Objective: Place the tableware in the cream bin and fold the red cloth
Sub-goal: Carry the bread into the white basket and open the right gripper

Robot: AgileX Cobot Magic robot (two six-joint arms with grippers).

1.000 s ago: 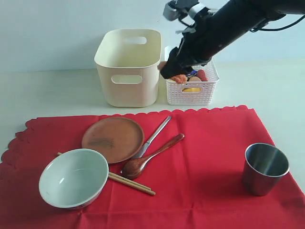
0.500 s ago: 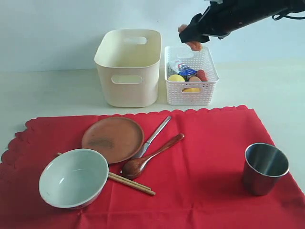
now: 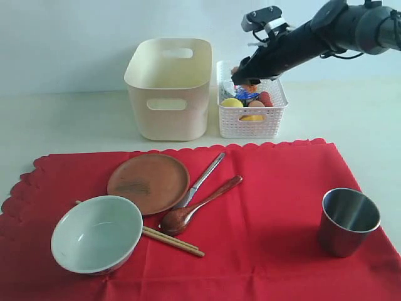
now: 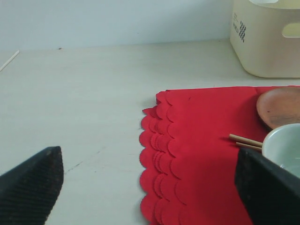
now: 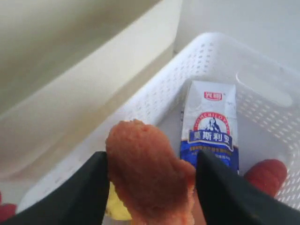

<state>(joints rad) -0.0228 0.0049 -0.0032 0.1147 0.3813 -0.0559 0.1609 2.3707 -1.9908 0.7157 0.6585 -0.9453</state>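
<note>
Above the white basket, right gripper pinches orange food; spoon handle points back-right.

Ext cam: front of table, raised, looks across red cloth to cream bin & white basket. L wrist cam: low near table, shares cloth edge + bin. R wrist cam: v. close over basket, bin wall alongside.

Matte black robot with a pale camera block
Right arm carries a grey-white camera block and thin looping cables; left claw has black fingers (finely cross-hatched).
</note>
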